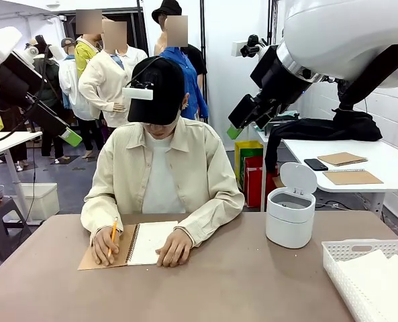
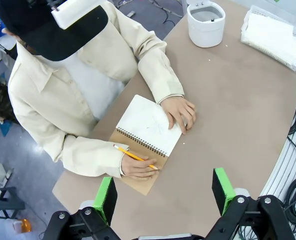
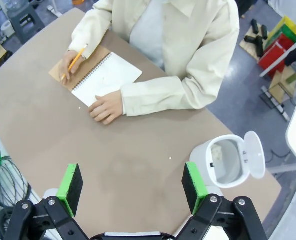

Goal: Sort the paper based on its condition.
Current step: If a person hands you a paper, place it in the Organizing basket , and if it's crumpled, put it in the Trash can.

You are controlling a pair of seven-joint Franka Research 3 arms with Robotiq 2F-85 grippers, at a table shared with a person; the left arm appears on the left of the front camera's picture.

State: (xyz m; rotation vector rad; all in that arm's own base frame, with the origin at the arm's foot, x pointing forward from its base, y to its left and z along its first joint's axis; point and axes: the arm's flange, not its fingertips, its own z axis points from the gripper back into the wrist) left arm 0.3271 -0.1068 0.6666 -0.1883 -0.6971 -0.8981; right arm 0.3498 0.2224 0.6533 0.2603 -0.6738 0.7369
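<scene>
Shows left gripper (image 2: 163, 187) and right gripper (image 3: 132, 182) hanging wide open and empty above the table (image 1: 239, 282), likely clear of a person's hand (image 2: 138, 167) drawing in a notebook (image 2: 148, 125), with the paper (image 1: 380, 275) stacked in the basket (image 1: 337, 272).

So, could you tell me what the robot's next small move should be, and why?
Probably hold the left gripper and right gripper open above the table, since the person's hand has a pencil at the notebook and the other hand rests on its page, so nothing is ready to take.
</scene>
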